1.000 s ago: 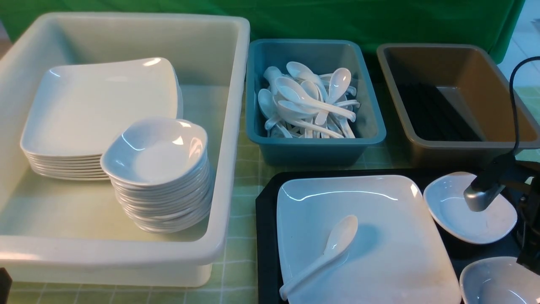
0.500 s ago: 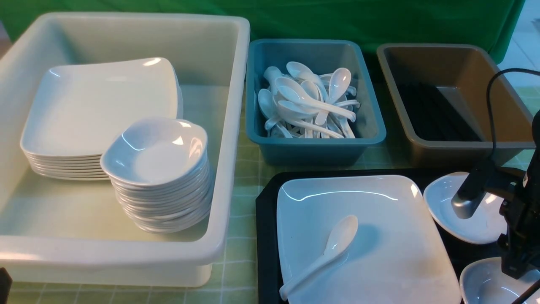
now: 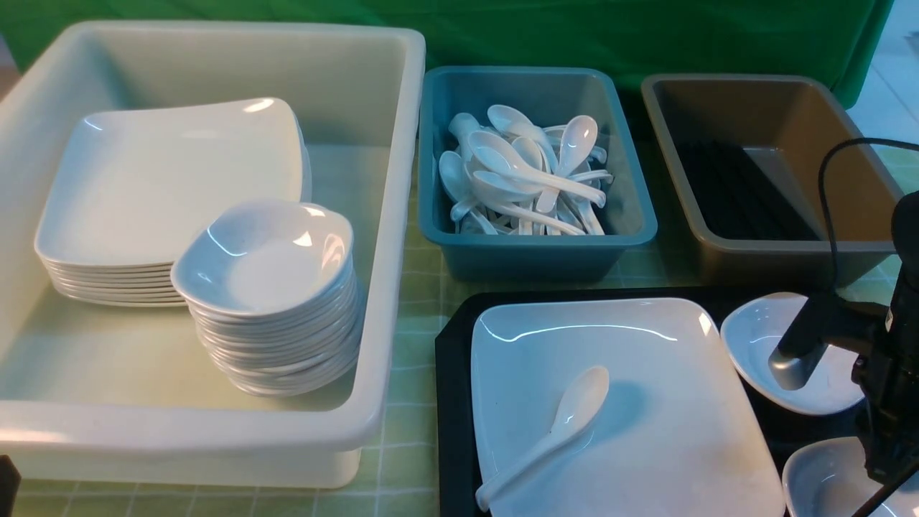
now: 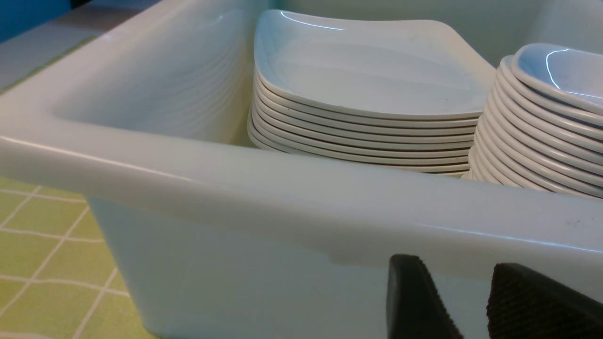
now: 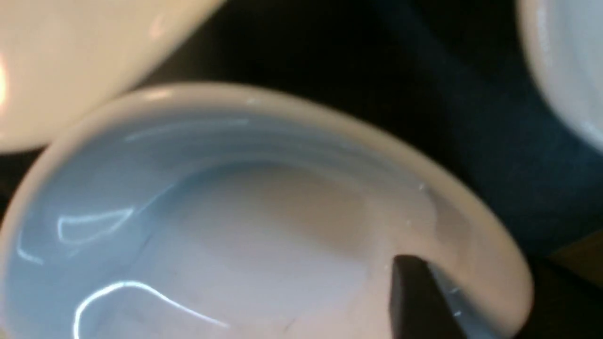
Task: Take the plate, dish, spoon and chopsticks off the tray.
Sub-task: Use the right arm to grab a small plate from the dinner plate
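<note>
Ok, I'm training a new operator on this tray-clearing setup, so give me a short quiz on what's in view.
1. True or false: the spoon lies on the plate.
2. The spare spoons are piled in: A) teal bin, B) brown bin, C) white tub.
3. How many small dishes sit on the tray?
Key: 1 true; 2 A; 3 two.

Right arm steep, wrist down, only one right finger in sight — left fingers apart, empty
</note>
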